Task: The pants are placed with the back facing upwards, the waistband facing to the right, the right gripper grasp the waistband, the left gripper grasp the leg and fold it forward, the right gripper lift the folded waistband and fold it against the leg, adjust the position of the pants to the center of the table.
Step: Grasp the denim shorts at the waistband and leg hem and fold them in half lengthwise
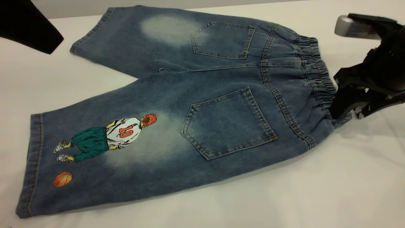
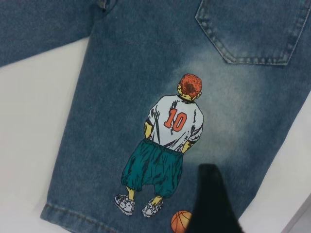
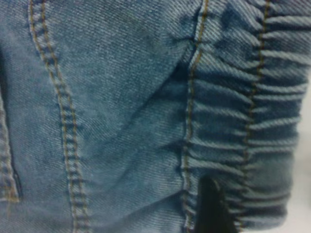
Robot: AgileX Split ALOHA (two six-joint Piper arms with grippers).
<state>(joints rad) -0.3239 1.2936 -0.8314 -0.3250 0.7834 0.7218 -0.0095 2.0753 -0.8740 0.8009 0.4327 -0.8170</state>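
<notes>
- The pants [image 1: 196,104] lay flat and unfolded on the table [image 1: 284,196], back up — nearest leg hem [image 1: 30,164] by the printed basketball player [image 1: 104,136].
- At the waistband [image 1: 316,76], the right gripper [image 1: 340,109] met the elastic edge; it seemed to be closing on it, though whether the fingers were apart or clamped I cannot tell.
- Over the near leg, the left gripper [image 1: 47,41] hung above the cloth, grip unseen.
- Step in hand: securing the waistband. Next, the left gripper needed the leg hem.

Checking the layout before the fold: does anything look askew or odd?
Nothing stands out. The pants lie flat, back up, waistband toward the right gripper, which is at its near corner.
</notes>
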